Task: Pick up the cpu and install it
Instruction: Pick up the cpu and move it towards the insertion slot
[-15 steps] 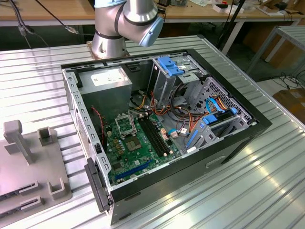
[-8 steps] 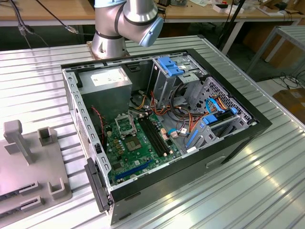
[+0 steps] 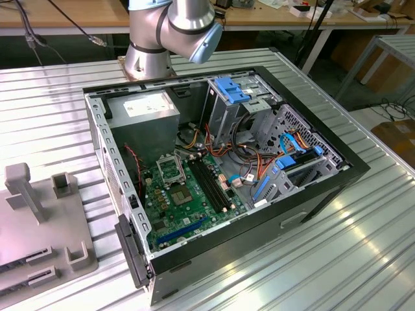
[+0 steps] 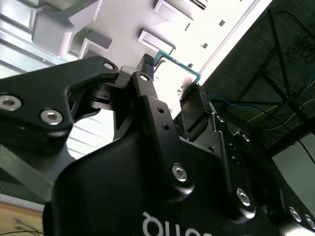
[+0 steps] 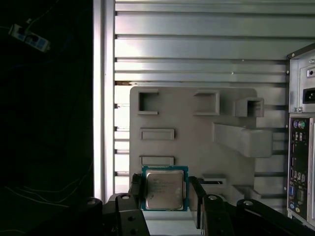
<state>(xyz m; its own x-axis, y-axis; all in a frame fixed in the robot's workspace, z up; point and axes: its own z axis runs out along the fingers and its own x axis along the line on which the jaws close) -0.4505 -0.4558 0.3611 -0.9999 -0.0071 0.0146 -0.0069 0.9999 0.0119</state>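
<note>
**A:** Where's the cpu, and has your gripper got it?

**B:** Look at the first wrist view. Your gripper (image 5: 166, 192) has the cpu (image 5: 165, 188) between its two black fingers (image 5: 136, 189). They are closed to just the chip's width, one against each of two opposite green edges. The silver-grey metal top faces the camera.

**A:** Does the other wrist camera agree?

**B:** Yes. In the second wrist view you see the gripper (image 4: 174, 81) from behind. A thin green edge of the cpu (image 4: 178, 61) spans the gap from one fingertip (image 4: 147, 64) to the other.

**A:** What's under it?

**B:** The grey tray (image 5: 197, 132), with its raised blocks and shallow pockets. The chip sits over the tray's edge. It hangs well above the tray and doesn't rest on it. The tray lies on the ribbed metal table (image 5: 197, 49), with the back panel of the computer case (image 5: 300, 147) beside it.

**A:** And the case itself?

**B:** In the exterior view the computer case (image 3: 350, 170) lies open on the table (image 3: 324, 253), and the tray (image 3: 39, 220) is at the exterior view's left. On the green motherboard (image 3: 194, 207) the square socket (image 3: 170, 170) sits between the grey power-supply box (image 3: 142, 110) and the long black memory slots (image 3: 209, 184). Your arm (image 3: 172, 26) stands behind the case.
</note>
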